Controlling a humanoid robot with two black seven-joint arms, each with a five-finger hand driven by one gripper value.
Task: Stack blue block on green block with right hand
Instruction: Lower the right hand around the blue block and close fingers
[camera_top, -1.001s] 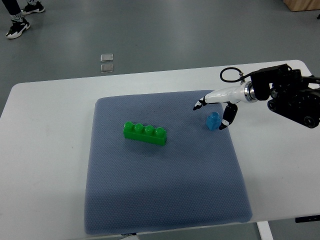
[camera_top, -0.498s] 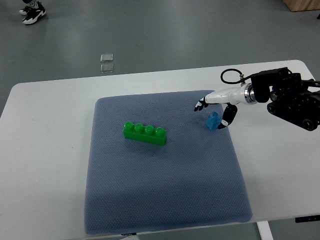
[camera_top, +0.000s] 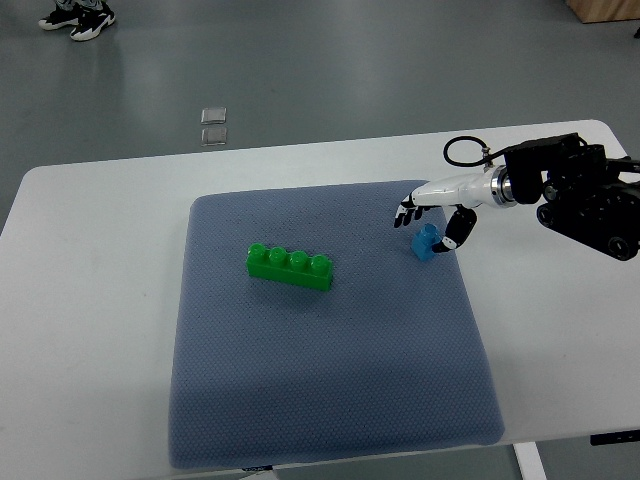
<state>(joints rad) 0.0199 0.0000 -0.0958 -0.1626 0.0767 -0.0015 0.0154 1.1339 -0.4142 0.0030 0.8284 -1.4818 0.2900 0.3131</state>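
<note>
The small blue block (camera_top: 425, 243) sits slightly tilted on the grey-blue mat (camera_top: 330, 380), near its right edge. My right hand (camera_top: 426, 230) reaches in from the right and straddles it. The fingertips (camera_top: 405, 217) hang just up-left of the block, and the thumb (camera_top: 449, 240) rests against its right side. The fingers are curved around the block without clamping it. The long green block (camera_top: 290, 266), with its row of studs, lies flat at the mat's middle left, well apart from the hand. No left arm shows.
The mat lies on a white table (camera_top: 80, 330). My right arm's black housing (camera_top: 590, 195) and a looped cable (camera_top: 462, 150) sit over the table's right end. Two small clear squares (camera_top: 213, 125) lie on the floor beyond, near a person's shoes (camera_top: 78, 18).
The fingertips have curled down and right, closer to the blue block, which now leans a little. The shoes at the top left moved right. The green block stayed put.
</note>
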